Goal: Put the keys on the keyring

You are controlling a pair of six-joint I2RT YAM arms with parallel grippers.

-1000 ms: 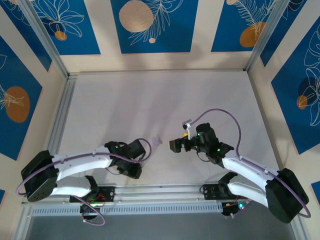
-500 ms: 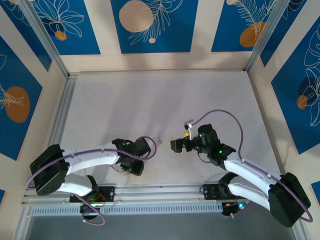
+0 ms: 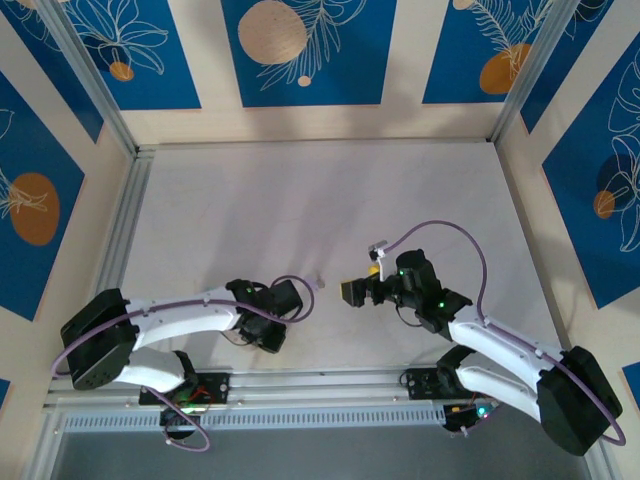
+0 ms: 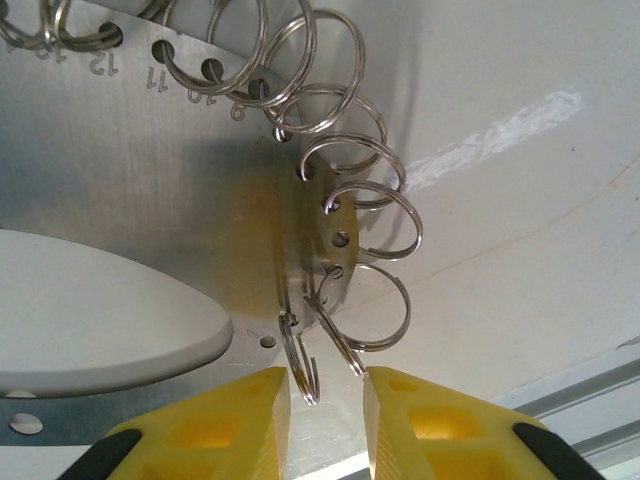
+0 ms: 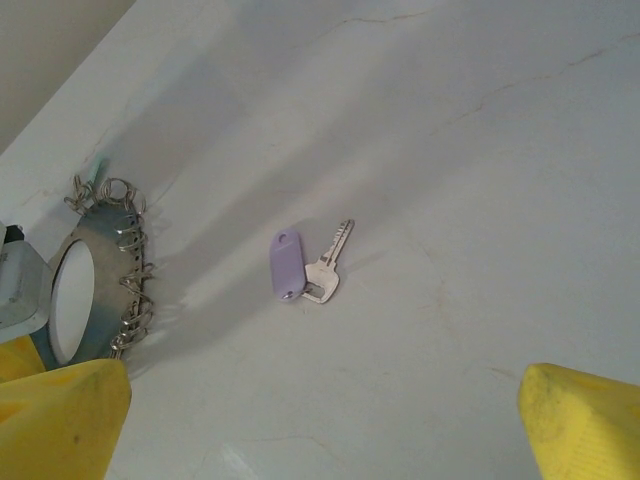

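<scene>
One silver key (image 5: 329, 267) with a lilac tag (image 5: 285, 265) lies flat on the pale table between the two arms; from above it is a tiny lilac speck (image 3: 318, 283). The keyring (image 4: 330, 215) is a flat metal plate with numbered holes and several split rings along its edge, also at the left of the right wrist view (image 5: 105, 285). My left gripper (image 4: 327, 420) is at the plate's end, its yellow fingers a narrow gap apart. Two split rings hang into that gap, one touching the right finger (image 4: 400, 400). My right gripper (image 5: 325, 405) hovers wide open to the right of the key.
An aluminium rail (image 3: 320, 385) runs along the near table edge by the arm bases. Blue patterned walls (image 3: 300, 50) enclose the table on the far side and both flanks. The tabletop (image 3: 300, 200) behind the grippers is bare white.
My left gripper has moved right, closer to the key, mostly in the first half second. The right arm has barely shifted.
</scene>
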